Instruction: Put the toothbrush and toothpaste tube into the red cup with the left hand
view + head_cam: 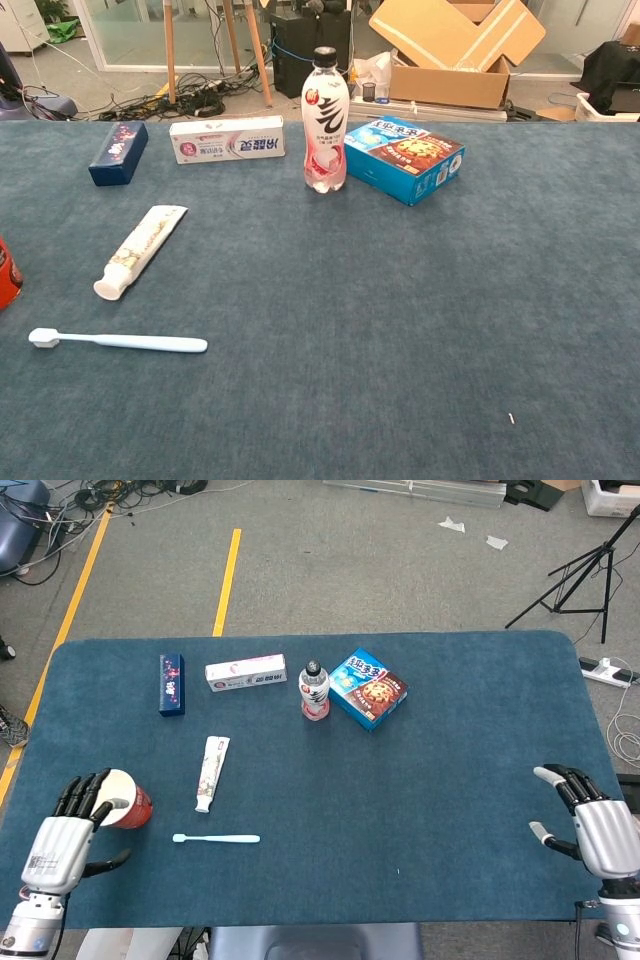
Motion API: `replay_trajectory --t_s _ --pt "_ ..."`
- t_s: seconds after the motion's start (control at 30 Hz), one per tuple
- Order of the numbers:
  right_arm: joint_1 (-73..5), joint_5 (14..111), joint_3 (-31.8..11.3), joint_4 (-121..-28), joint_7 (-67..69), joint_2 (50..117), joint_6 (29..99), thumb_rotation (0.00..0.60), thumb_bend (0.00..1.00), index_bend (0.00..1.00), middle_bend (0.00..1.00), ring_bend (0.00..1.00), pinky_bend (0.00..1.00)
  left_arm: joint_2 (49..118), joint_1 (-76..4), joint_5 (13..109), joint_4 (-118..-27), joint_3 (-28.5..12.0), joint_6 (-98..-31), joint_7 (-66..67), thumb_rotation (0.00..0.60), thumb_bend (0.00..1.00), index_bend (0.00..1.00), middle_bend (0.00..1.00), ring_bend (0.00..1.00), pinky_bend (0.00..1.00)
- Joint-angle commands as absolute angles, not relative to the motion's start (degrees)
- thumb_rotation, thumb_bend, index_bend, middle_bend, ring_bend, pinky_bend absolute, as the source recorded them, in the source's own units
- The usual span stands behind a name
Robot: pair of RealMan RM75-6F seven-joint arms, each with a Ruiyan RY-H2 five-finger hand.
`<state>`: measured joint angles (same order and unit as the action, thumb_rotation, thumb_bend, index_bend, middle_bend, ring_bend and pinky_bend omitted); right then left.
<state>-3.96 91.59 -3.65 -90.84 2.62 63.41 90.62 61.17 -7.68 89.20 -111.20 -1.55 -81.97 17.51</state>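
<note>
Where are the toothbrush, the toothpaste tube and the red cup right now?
toothbrush (pixel 216 838), head view, middle of the handle.
toothpaste tube (pixel 211 771), head view, middle of the tube body.
red cup (pixel 140 806), head view, red side wall next to the left hand (pixel 62 842).

We note a grey floor (pixel 330 570) with two yellow lines (pixel 226 580), cables (pixel 60 515) at far left, a tripod (pixel 585 575) at right, and open cardboard boxes (pixel 455 45) behind the blue desk (pixel 450 780).
</note>
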Motion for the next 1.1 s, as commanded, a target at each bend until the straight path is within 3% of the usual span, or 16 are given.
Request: replay_trajectory --t_s 0.03,0.43,0.73,1.1 --pt "-3.69 91.63 -3.72 -90.81 3.32 63.15 91.17 0.600 0.12 0.26 0.24 0.22 0.60 60.72 -10.53 88.79 -114.22 -1.52 -77.48 20.12 0.600 0.05 0.32 0.00 0.00 0.00" --pt "-3.39 91.09 -4.06 -90.43 6.61 62.02 91.47 0.600 0.12 0.26 0.24 0.22 0.59 66.74 -21.19 75.87 -113.68 -4.54 -61.25 24.88 0.600 0.05 0.32 0.00 0.00 0.00" --pt "-3.32 90.28 -4.39 -90.05 9.39 61.13 91.16 0.600 0.12 0.26 0.24 0.22 0.60 73.91 -26.53 69.25 -109.75 -4.89 -58.52 34.05 0.600 0.05 0.36 0.00 0.00 0.00" --pt "-3.50 90.39 -4.27 -89.84 10.39 60.86 90.58 0.600 0.12 0.26 0.24 0.22 0.60 79.09 -30.85 59.72 -107.17 -4.54 -58.35 41.83 0.600 0.05 0.48 0.00 0.00 0.00"
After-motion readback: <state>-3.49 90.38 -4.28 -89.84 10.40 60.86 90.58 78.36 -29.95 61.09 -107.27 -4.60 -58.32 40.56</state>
